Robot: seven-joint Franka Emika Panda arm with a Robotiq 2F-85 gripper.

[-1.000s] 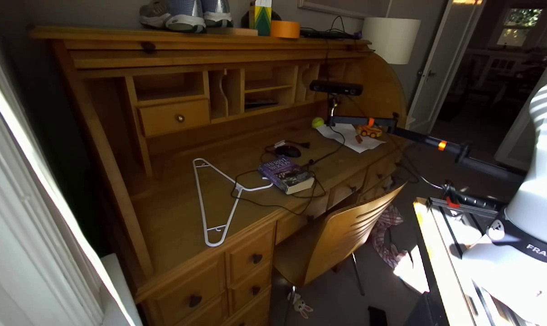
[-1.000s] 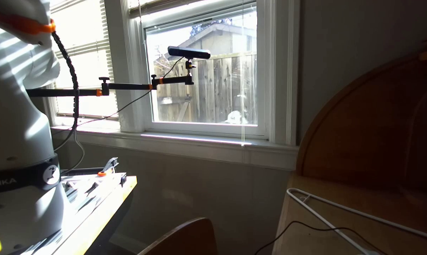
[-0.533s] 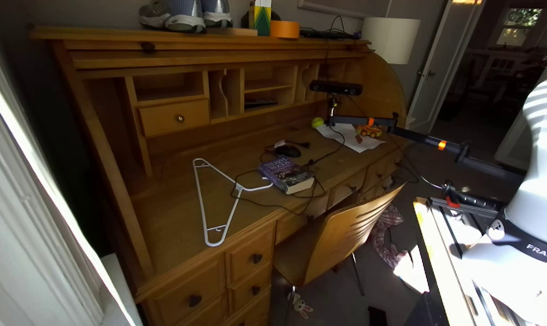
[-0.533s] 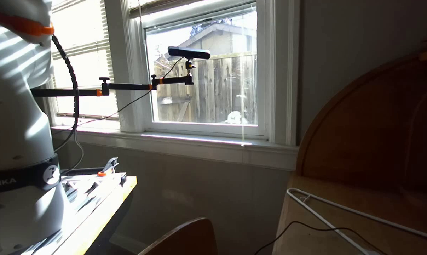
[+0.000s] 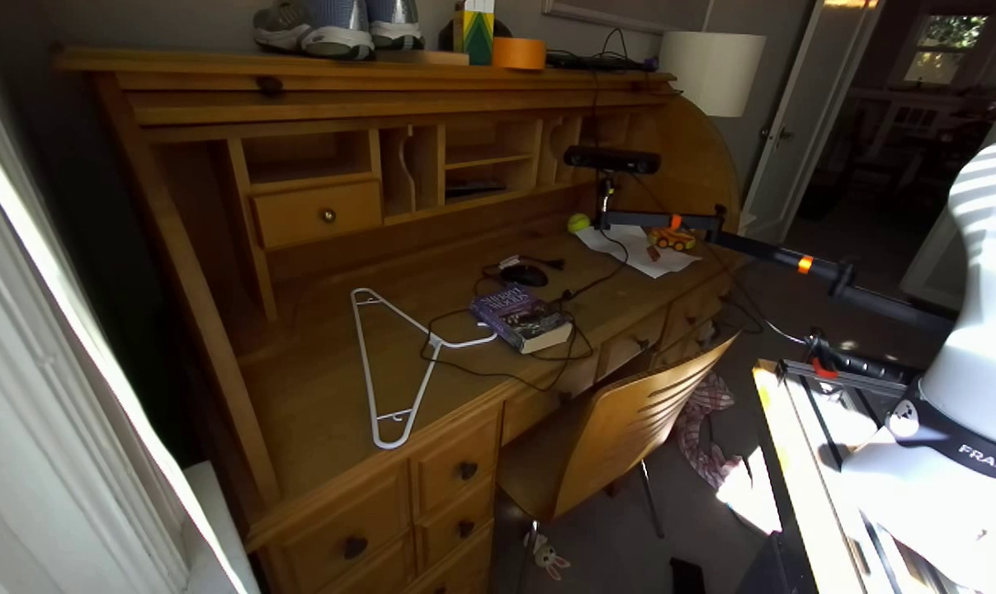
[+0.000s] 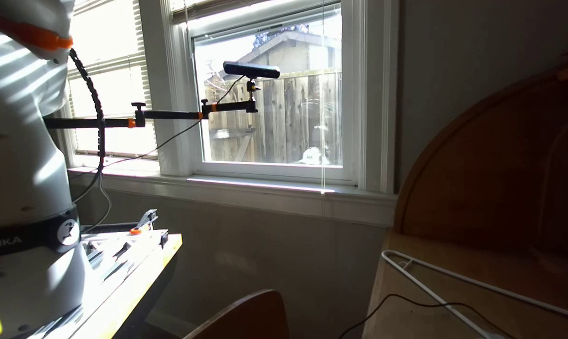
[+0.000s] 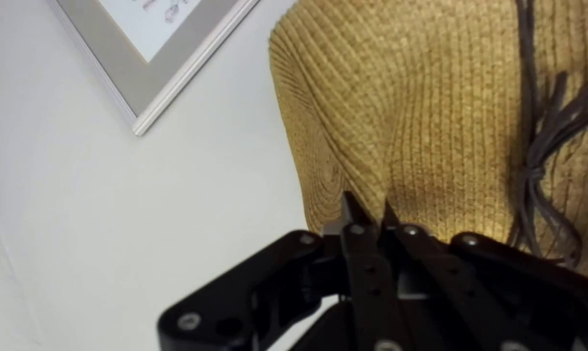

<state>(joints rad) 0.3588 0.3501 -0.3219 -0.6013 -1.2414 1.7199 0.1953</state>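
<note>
My gripper (image 7: 366,199) shows only in the wrist view. Its dark fingers are closed on a fold of mustard-yellow ribbed knit cloth (image 7: 449,126), which spreads out above and to the right of the fingertips. A dark knotted cord (image 7: 535,173) lies against the cloth to the right of the fingers. The gripper is out of view in both exterior views; only the lower white arm shows there (image 5: 972,330) (image 6: 20,183). A white hanger (image 5: 365,371) lies on the wooden desk (image 5: 308,429), away from the arm; part of it shows in an exterior view (image 6: 429,292).
A framed picture (image 7: 172,80) is on the white surface beside the cloth. The desk holds a book (image 5: 518,318), a mouse (image 5: 524,275), paper (image 5: 638,252) and cables. A wooden chair (image 5: 621,421) stands between desk and robot table (image 5: 803,462). A camera boom (image 5: 778,254) reaches toward the desk.
The arm's upper visible part has shifted slightly left in an exterior view and turned a little. A bright yellow patch at a frame's lower left edge vanished, then reappeared. The desk things have not moved.
</note>
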